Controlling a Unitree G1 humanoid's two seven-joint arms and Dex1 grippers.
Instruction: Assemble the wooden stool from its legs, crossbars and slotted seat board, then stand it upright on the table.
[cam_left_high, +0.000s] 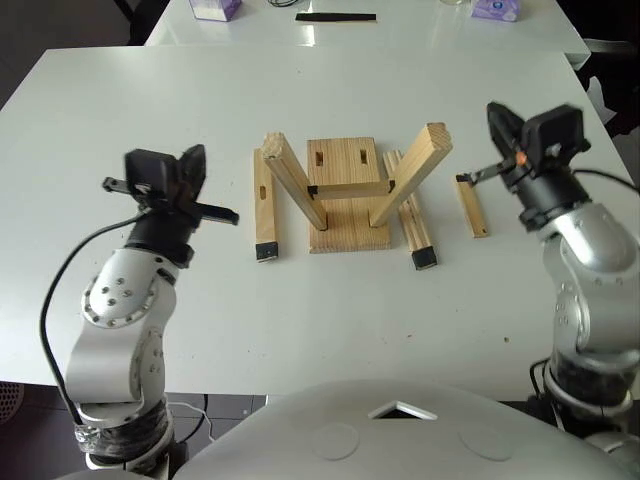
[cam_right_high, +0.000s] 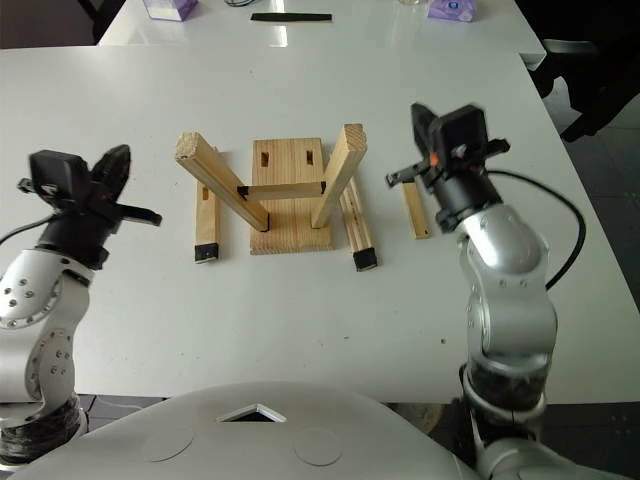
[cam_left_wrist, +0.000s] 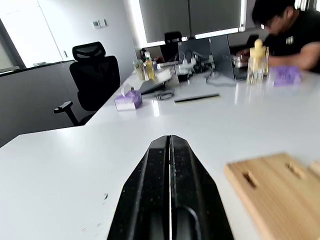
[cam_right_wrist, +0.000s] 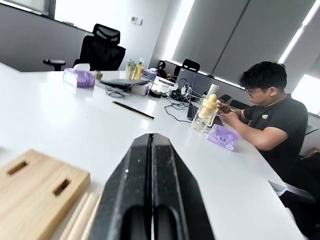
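While flat, 2-legged seat board (cam_left_high: 345, 232)

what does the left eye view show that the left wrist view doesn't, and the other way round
Left eye view: two legs slanting up from the seat board, a crossbar joining them, two loose legs lying beside it, a short crossbar by the right gripper.
Left wrist view: window blinds, a laptop.
Both: the seat board, the shut left gripper, the white table.
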